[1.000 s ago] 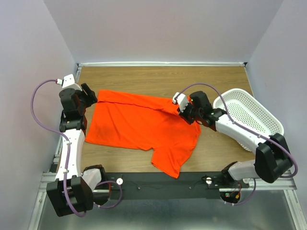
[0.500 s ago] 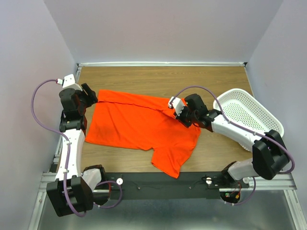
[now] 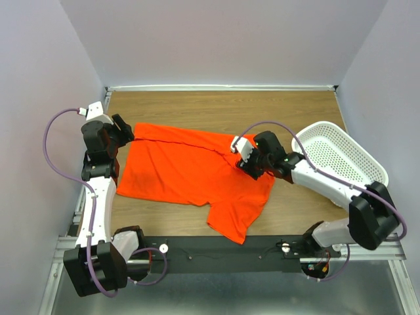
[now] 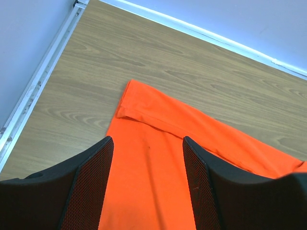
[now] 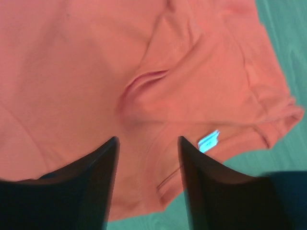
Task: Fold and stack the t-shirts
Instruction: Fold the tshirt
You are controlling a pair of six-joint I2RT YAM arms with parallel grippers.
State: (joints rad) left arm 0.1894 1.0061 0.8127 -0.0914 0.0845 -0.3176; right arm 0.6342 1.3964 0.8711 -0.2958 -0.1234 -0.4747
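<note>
The orange t-shirt (image 3: pixel 190 172) lay spread mostly flat on the wooden table (image 3: pixel 216 105), centre-left, w/ one sleeve pointing toward the near edge and its far edge turned over in a narrow strip. The L gripper (image 4: pixel 146 142) hung over the shirt's far-left corner, jaws apart w/ nothing btwn them. In the left wrist view the folded corner showed just ahead of it. The R gripper (image 5: pixel 147 140) sat low over the shirt's right side, by the collar. Its jaws stood parted, no cloth pinched btwn them, and the fabric rose in a small ridge just ahead. A small white label (image 5: pixel 208 140) showed inside the collar, to the right of that gripper in the right wrist view. Whether the R tips touched the cloth couldn't be told. A white perforated basket (image 3: pixel 341 157) sat at the table's right side, apart from the shirt, w/ the R arm crossing its near rim.
</note>
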